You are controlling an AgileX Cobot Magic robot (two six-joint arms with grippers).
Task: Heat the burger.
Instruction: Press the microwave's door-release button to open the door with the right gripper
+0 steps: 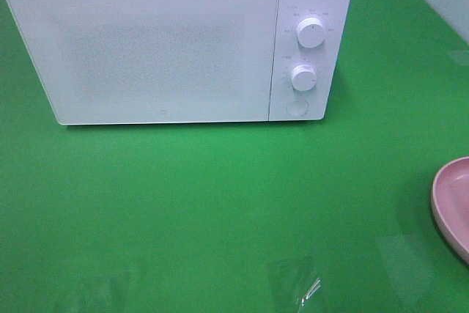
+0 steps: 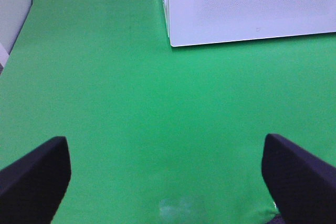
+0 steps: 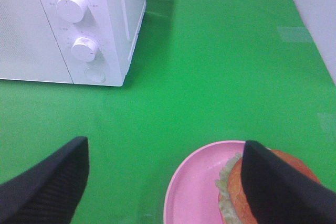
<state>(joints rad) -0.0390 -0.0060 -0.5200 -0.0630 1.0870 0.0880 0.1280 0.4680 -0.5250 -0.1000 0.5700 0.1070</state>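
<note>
1. The green table is offering bare room in front of the oven, so any door swing is probably needing both arms kept back.
2. The white microwave is standing at the back with its door shut. Opening it is likely coming first.
3. The pink plate is lying at the table's right edge, well apart from the microwave.
4. The burger is sitting on that plate, partly hidden behind one finger of the right gripper. It is looking tall, so a level, gentle grasp should be suiting it.
5. The right gripper and the left gripper are both hovering with fingers spread wide, holding nothing.
6. The round button, below the two knobs, is probably releasing the door. It is wanting a square press that avoids the lower knob.
</note>
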